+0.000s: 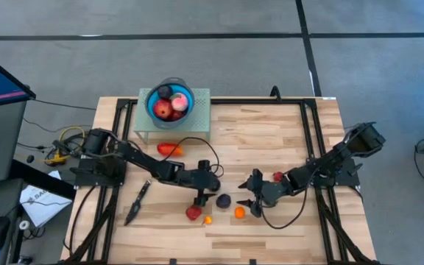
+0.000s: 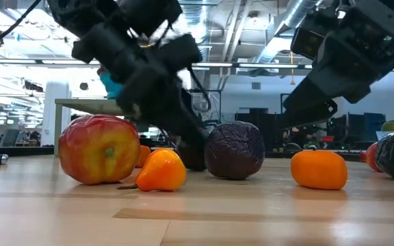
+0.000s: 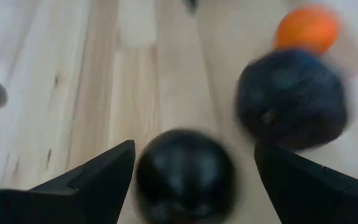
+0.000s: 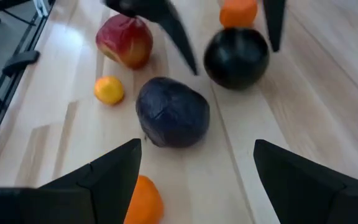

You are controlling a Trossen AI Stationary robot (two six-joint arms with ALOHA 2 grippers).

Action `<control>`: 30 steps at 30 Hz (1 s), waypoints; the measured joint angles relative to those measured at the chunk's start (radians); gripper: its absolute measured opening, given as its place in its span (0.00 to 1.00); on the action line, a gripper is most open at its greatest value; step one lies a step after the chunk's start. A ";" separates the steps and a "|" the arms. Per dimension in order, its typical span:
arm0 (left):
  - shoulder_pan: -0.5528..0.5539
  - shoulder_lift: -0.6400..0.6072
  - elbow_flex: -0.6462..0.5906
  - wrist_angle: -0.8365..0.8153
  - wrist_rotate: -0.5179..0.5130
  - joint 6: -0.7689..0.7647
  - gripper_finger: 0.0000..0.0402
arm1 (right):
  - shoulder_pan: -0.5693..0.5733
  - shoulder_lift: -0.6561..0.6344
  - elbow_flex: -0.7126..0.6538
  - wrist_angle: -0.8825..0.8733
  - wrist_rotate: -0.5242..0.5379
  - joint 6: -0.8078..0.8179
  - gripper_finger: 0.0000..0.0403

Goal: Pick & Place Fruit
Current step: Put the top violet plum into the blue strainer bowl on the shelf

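The left pincer (image 1: 200, 197) is low over the worktop (image 1: 271, 140), fingers spread wide around a small black ball (image 3: 184, 174) without gripping it. A dark purple fruit (image 1: 223, 200) sits just at that pincer's 3 o'clock. The red apple (image 1: 193, 213) and a small yellow-orange ball (image 1: 207, 219) lie at about 6 o'clock. An orange fruit (image 1: 239, 213) rests beside the right pincer (image 1: 250, 208), which also stands open and empty. A blurred red piece (image 1: 277, 177), perhaps a strawberry, lies behind it. The blue bowl (image 1: 170, 102) at 12 o'clock holds more fruit, with a red-orange piece (image 1: 169, 149) just below.
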 joint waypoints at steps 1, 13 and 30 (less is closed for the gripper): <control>0.004 0.008 -0.003 -0.008 -0.006 -0.005 0.80 | 0.000 0.000 0.000 0.002 0.000 -0.001 0.76; 0.014 0.028 -0.005 -0.031 -0.022 -0.045 0.80 | 0.000 0.000 0.000 0.042 0.000 -0.010 0.76; 0.012 0.028 -0.005 -0.092 -0.038 -0.123 0.70 | 0.001 0.000 0.000 0.041 -0.001 0.000 0.76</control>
